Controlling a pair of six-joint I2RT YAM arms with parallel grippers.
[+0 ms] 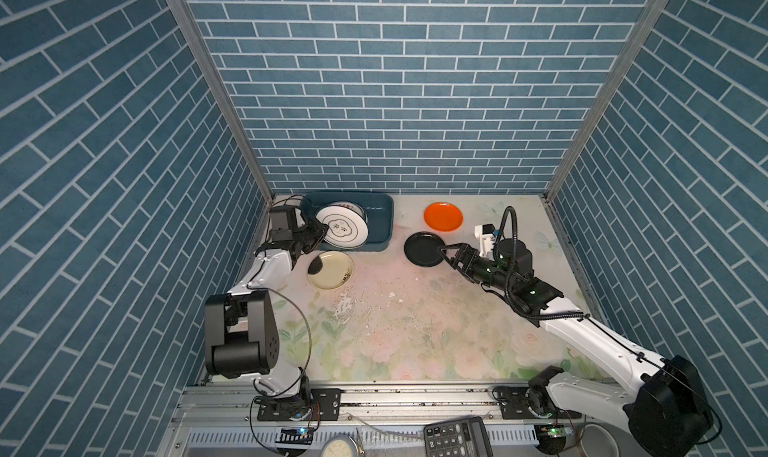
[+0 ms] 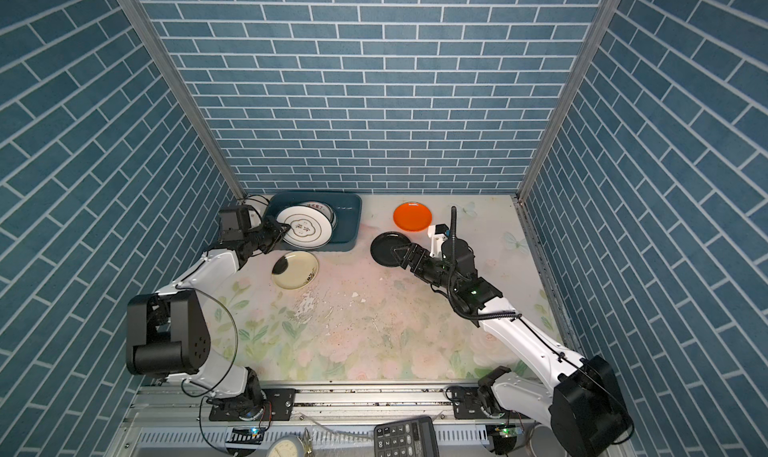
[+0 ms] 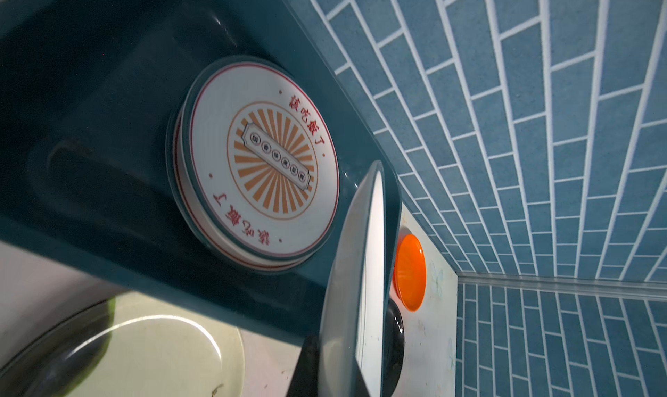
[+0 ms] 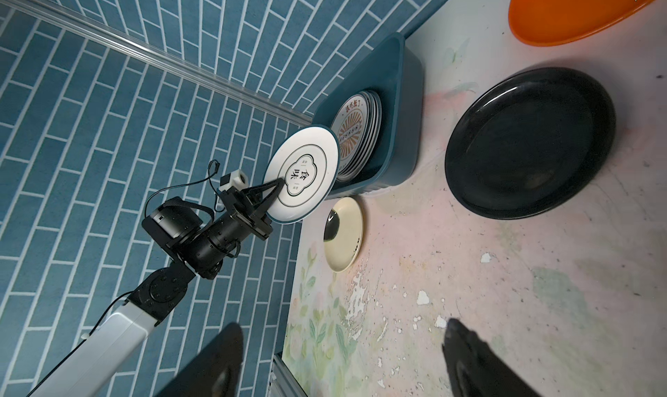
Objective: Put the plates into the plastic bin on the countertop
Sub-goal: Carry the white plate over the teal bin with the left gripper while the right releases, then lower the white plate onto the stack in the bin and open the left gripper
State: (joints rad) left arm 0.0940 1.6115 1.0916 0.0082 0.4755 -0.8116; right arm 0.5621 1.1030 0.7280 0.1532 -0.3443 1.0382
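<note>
Three loose plates: cream [image 1: 331,270], black [image 1: 424,249], orange [image 1: 443,216]. Left gripper [image 1: 322,229] clamps a white plate [image 1: 347,226] over the bin [image 1: 380,210]; right gripper [image 1: 442,256] gapes at black's four o'clock.

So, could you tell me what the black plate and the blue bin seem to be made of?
The black plate looks like glossy melamine or glazed ceramic: soft highlights on its rim; can't tell which. The plastic bin is likely moulded plastic, smooth semi-gloss: rounded corners, flared rim, reflections inside.
</note>
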